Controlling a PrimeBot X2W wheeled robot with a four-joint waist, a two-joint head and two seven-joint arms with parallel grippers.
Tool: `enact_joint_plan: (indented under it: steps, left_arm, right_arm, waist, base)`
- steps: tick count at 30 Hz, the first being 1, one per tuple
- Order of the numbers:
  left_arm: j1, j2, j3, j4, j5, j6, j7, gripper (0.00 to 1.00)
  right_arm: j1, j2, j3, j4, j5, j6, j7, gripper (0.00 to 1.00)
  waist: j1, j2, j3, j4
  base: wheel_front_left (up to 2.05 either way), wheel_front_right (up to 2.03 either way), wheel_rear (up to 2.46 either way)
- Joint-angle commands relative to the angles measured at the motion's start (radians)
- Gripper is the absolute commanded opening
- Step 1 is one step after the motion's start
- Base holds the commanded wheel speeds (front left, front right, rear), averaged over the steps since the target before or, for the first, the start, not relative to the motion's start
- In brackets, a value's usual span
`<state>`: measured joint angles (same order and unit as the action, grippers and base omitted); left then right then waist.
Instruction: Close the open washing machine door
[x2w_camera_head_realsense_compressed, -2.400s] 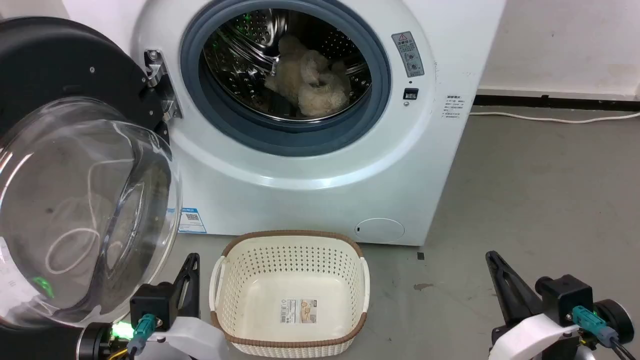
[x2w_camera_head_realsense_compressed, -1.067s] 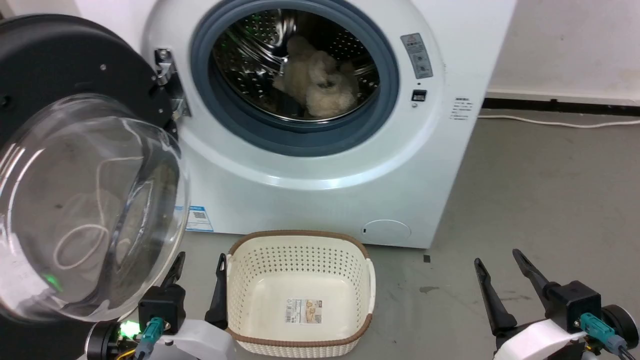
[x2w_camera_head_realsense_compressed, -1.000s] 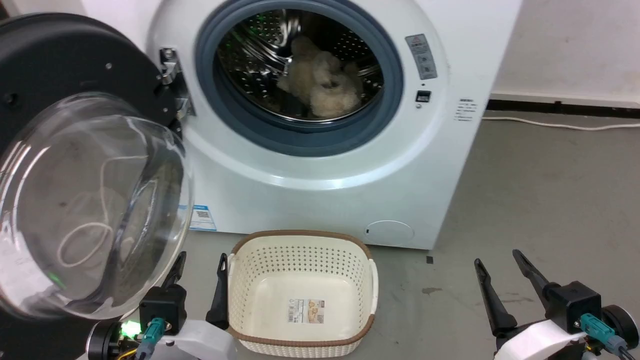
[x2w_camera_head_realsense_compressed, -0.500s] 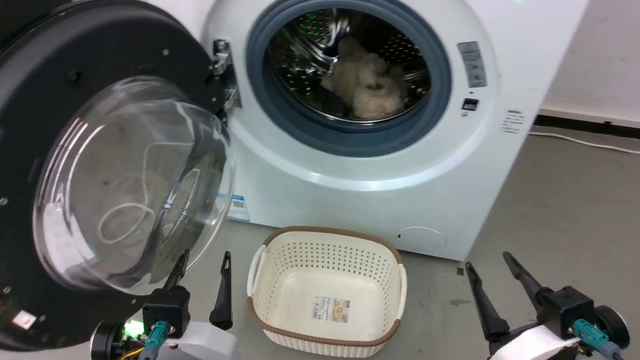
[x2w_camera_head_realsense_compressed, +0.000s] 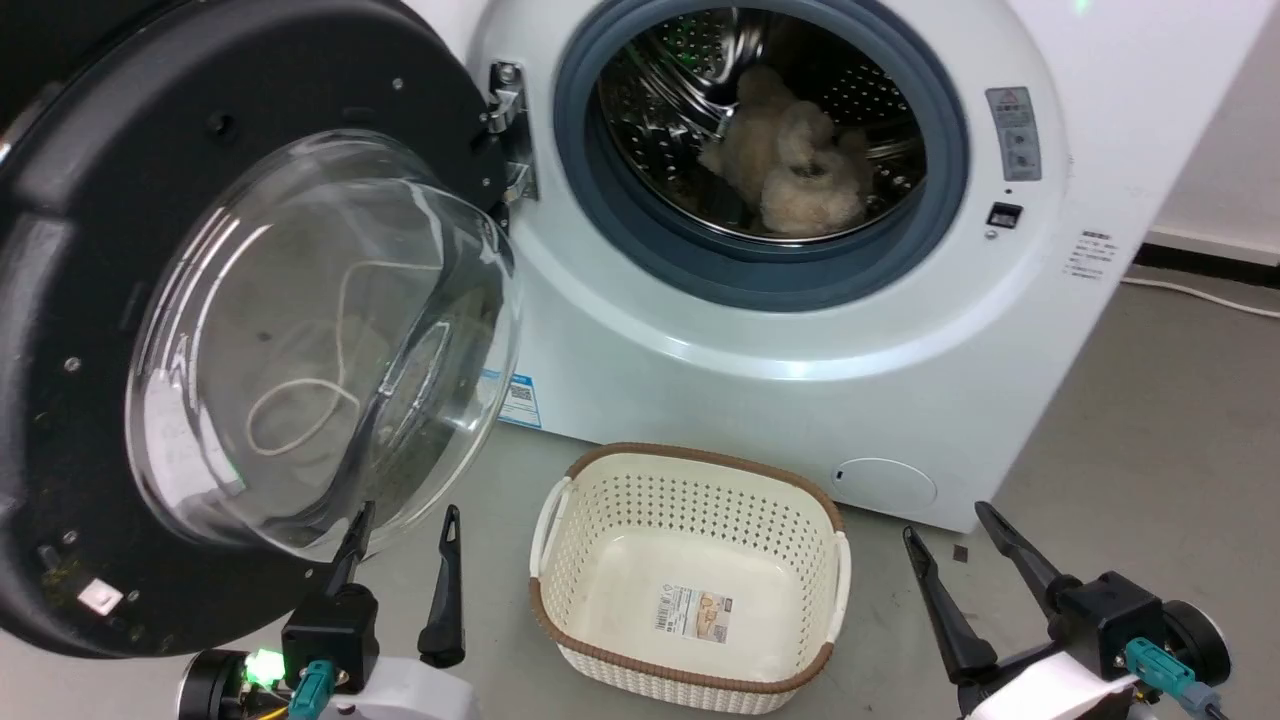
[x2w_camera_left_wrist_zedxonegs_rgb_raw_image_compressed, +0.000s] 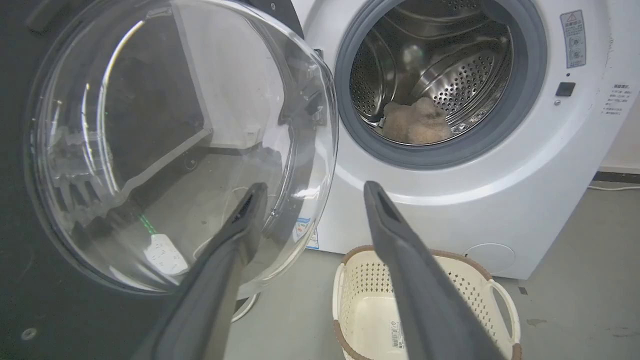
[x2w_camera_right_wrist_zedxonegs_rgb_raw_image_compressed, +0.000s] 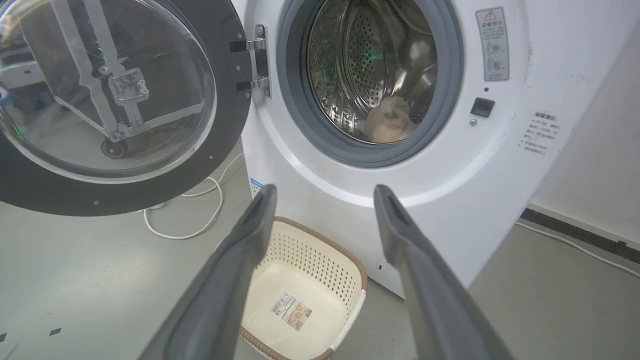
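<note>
The washing machine door (x2w_camera_head_realsense_compressed: 250, 300) stands swung wide open at the left, black-rimmed with a bulging clear glass bowl (x2w_camera_left_wrist_zedxonegs_rgb_raw_image_compressed: 175, 145), hinged (x2w_camera_head_realsense_compressed: 505, 130) to the white washer (x2w_camera_head_realsense_compressed: 800, 330). In the right wrist view the door (x2w_camera_right_wrist_zedxonegs_rgb_raw_image_compressed: 105, 100) hangs left of the drum opening (x2w_camera_right_wrist_zedxonegs_rgb_raw_image_compressed: 370, 75). My left gripper (x2w_camera_head_realsense_compressed: 405, 520) is open, low and just below the glass bowl, not touching it. My right gripper (x2w_camera_head_realsense_compressed: 950, 530) is open at the lower right, apart from the machine. Both hold nothing.
A cream perforated laundry basket (x2w_camera_head_realsense_compressed: 690, 480) with a brown rim sits on the grey floor in front of the washer, between my grippers. A fluffy beige item (x2w_camera_head_realsense_compressed: 790, 170) lies in the steel drum. A white cable (x2w_camera_right_wrist_zedxonegs_rgb_raw_image_compressed: 200, 220) trails on the floor under the door.
The head camera has swung left, so washer, door and basket sit further right in view. The door stays open. Both grippers, shut 2.4 s ago, have stood open since about a second ago.
</note>
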<state>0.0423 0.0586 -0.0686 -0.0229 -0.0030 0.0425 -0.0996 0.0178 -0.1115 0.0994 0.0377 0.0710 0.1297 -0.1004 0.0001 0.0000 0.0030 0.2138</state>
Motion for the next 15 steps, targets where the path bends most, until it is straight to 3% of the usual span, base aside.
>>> enact_joint_plan:
  steps: [1, 15]
  left_arm:
    - [0.013, 0.007, -0.002, -0.005, -0.002, 0.008, -0.01, 1.0]
    - [0.032, 0.017, -0.01, -0.017, -0.008, 0.024, -0.039, 1.0]
  right_arm:
    - [-0.009, -0.007, 0.005, 0.005, 0.006, 0.0, -0.009, 1.0]
    - [0.005, -0.001, 0.01, 0.022, 0.01, 0.001, -0.039, 1.0]
  waist:
    - [-0.0001, 0.0, -0.001, 0.006]
    - [-0.0001, 0.0, -0.006, 0.061]
  base:
    - [0.0, 0.0, 0.0]
    - [0.0, 0.0, 0.0]
